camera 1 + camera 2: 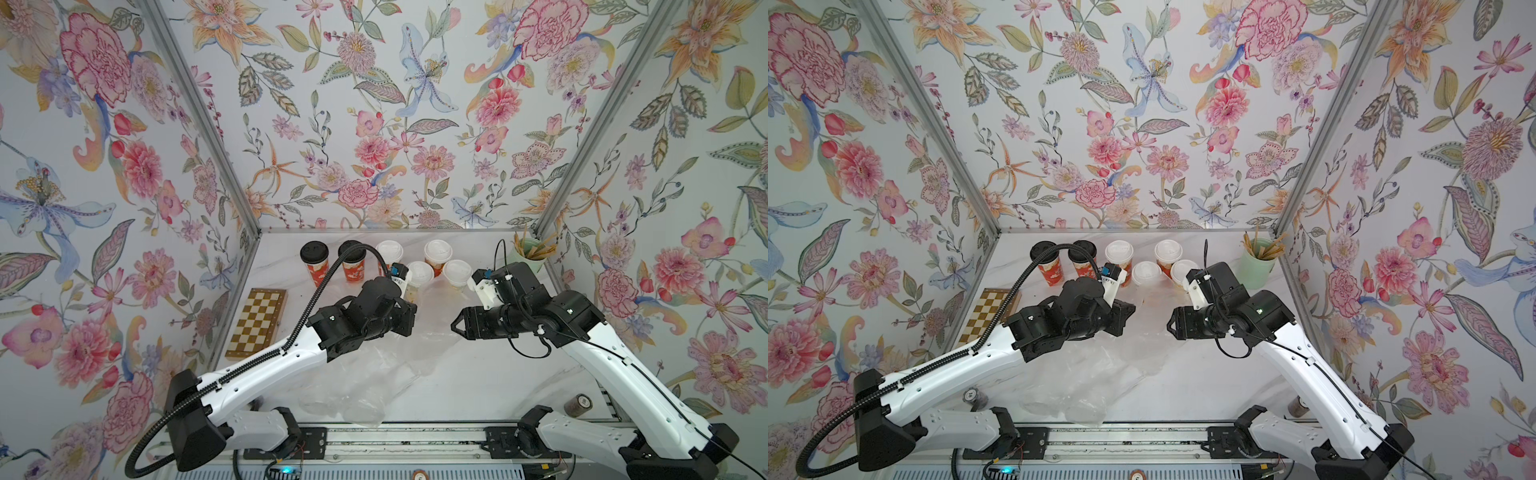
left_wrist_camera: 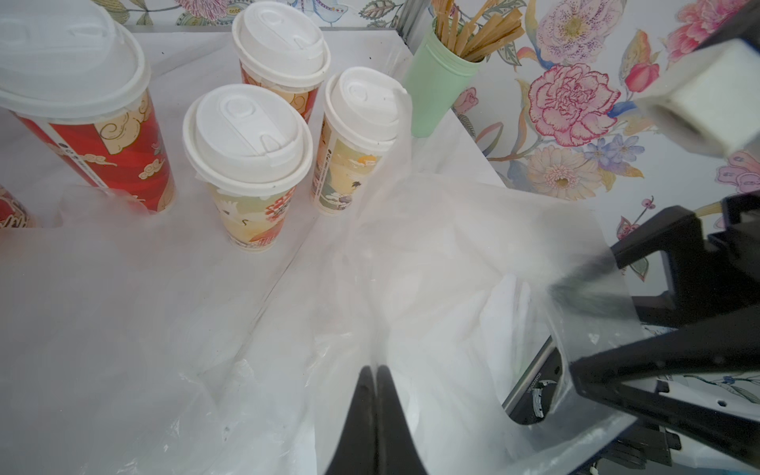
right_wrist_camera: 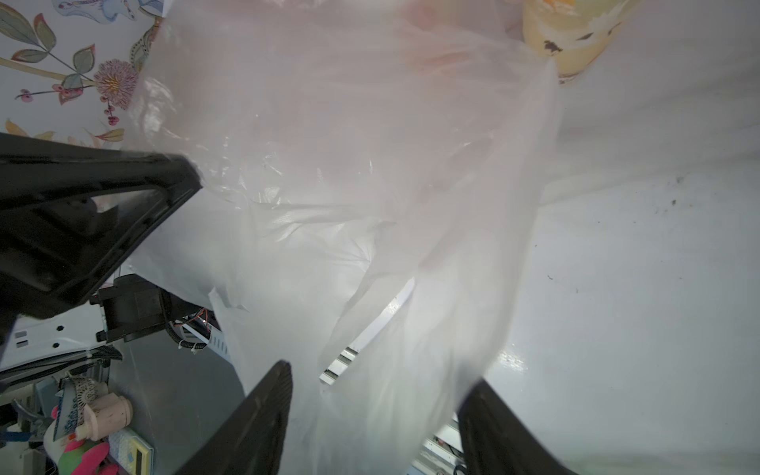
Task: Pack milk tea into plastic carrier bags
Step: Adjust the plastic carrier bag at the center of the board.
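Bag-opening step: the left gripper (image 2: 376, 370), shut, pinches a thin transparent plastic carrier bag (image 2: 411, 255) near the mint-green cup of brown sticks (image 1: 525, 255). The right gripper (image 3: 380, 374) gapes around the bag's film. Six lidded paper milk-tea cups (image 1: 436, 251) stand unpacked beside that cup. Next, the right jaws should likely close and spread the mouth.

Red-orange printed sides are shown under the black lids of two milk tea cups (image 1: 315, 259). A white-lidded cup (image 2: 94, 144) is printed red with gold clouds, and another white-lidded cup (image 2: 255, 218) cream with orange and green scenes. The plastic carrier bags (image 1: 365, 374) are seen as clear, colourless film. Brown sticks (image 2: 485, 31) are held in a mint-green cup (image 1: 525, 255). The chessboard (image 1: 257, 322) is chequered gold and white, the table (image 1: 478, 374) faintly marbled white, and the walls (image 1: 374, 104) papered with pink, orange and blue flowers.
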Controlling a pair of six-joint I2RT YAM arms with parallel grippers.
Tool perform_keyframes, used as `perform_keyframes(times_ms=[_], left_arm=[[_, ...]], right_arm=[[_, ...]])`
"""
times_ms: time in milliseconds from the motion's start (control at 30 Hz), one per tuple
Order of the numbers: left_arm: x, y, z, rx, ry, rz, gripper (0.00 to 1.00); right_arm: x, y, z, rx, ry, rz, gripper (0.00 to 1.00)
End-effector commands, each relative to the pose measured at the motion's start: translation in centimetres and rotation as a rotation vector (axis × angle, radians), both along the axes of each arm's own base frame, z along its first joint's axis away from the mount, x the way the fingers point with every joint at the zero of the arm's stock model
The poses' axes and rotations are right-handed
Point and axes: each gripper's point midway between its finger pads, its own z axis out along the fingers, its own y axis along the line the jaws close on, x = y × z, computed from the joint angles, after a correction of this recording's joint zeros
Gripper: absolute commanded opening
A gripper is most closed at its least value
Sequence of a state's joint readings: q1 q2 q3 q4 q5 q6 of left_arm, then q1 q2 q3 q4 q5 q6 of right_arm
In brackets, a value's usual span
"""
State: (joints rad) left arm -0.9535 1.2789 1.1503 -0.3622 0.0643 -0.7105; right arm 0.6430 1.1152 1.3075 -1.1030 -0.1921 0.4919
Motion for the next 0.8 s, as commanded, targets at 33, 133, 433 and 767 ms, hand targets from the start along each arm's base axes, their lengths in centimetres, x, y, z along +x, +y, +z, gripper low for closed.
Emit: perform_keyframes(times_ms=[33, 133, 433, 767], left_arm=[[-0.5, -0.2, 1.7, -0.109, 0.0, -0.01, 0.0], [-0.6, -0.3, 1.9, -0.145, 0.002, -0.004, 0.0], [0.1, 0.0, 1.6, -0.14, -0.004, 0.057, 0.0], [0.2, 1.2, 1.5, -0.129, -0.009, 0.101, 0.0]], right_arm=[[0.9, -0.8, 0.5, -0.076, -0.05, -0.135, 0.72], [0.6, -0.1, 0.0, -0.108, -0.057, -0.148, 0.74], [-3.2, 2.3, -1.1, -0.075, 0.014, -0.074, 0.66], [-2.6, -1.3, -0.6, -0.093, -0.081, -0.161, 0.43]])
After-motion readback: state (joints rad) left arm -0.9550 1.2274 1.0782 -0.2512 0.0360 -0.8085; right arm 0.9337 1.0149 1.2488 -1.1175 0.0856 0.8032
